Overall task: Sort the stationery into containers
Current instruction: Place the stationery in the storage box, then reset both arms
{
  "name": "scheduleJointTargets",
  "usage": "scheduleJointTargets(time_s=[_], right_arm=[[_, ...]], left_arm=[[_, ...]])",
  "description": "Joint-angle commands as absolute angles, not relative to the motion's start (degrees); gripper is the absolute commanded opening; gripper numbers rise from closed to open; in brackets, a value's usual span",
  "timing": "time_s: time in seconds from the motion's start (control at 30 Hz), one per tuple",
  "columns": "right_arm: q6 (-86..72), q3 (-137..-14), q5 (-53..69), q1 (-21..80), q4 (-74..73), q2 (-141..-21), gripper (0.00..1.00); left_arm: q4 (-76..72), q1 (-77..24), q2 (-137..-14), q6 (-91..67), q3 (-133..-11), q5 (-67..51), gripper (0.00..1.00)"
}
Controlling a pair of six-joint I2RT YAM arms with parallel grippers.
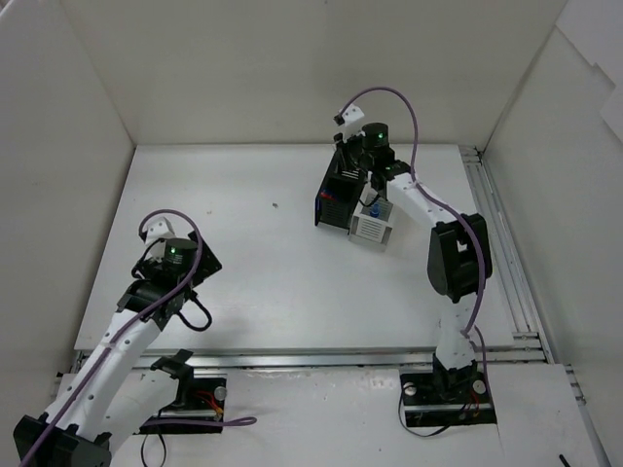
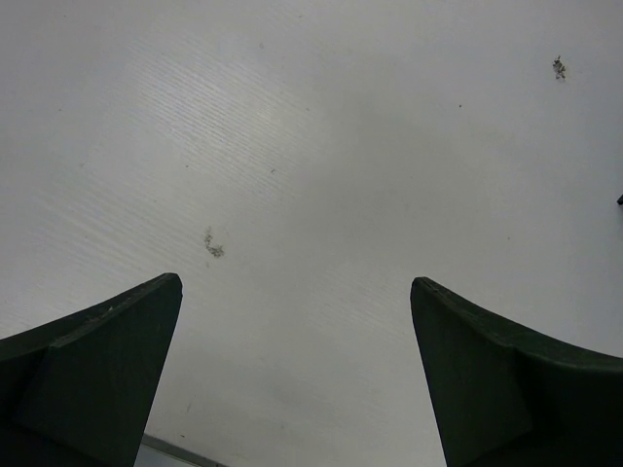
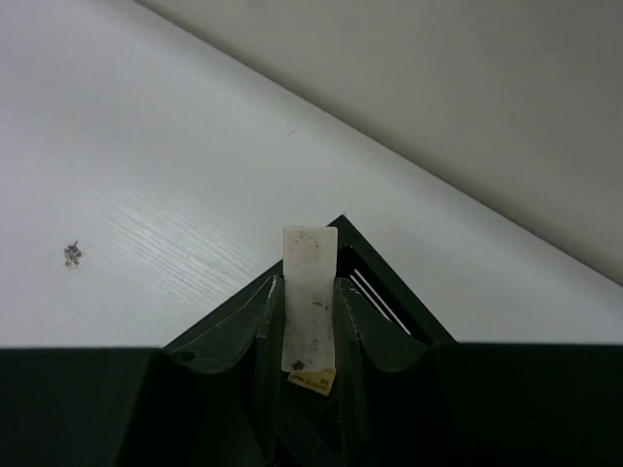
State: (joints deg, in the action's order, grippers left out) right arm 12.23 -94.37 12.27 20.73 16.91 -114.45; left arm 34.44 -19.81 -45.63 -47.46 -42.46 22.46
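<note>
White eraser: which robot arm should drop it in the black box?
Right. The right tool is shut on the white eraser, just above the black box. The left tool is open, holds nothing, and sits over the table far from that box.

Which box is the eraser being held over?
The black box, left of the white box. The right gripper pinches the white eraser above its corner.
</note>
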Motion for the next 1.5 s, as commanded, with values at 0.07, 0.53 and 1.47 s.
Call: scheduleJointTargets(time_s=[0.07,0.53,1.47], right_arm=[[14.33,-99.23,14.33,20.21,15.73,-116.45,0.03],[14.77,-94.31,10.90,18.02,18.10,-112.08,0.70],[-21.00,-37.98,-32.95,17.05,-1.74,-37.37,0.98]], left_arm=[[28.92,-17.05,-49.22,-43.68,-45.70,18.46,1.00],[26.98,-13.45,-49.83,-42.10,-44.21,13.54,1.00],[22.33,-13.45,-38.85,-31.82,-46.50,13.19,1.00]])
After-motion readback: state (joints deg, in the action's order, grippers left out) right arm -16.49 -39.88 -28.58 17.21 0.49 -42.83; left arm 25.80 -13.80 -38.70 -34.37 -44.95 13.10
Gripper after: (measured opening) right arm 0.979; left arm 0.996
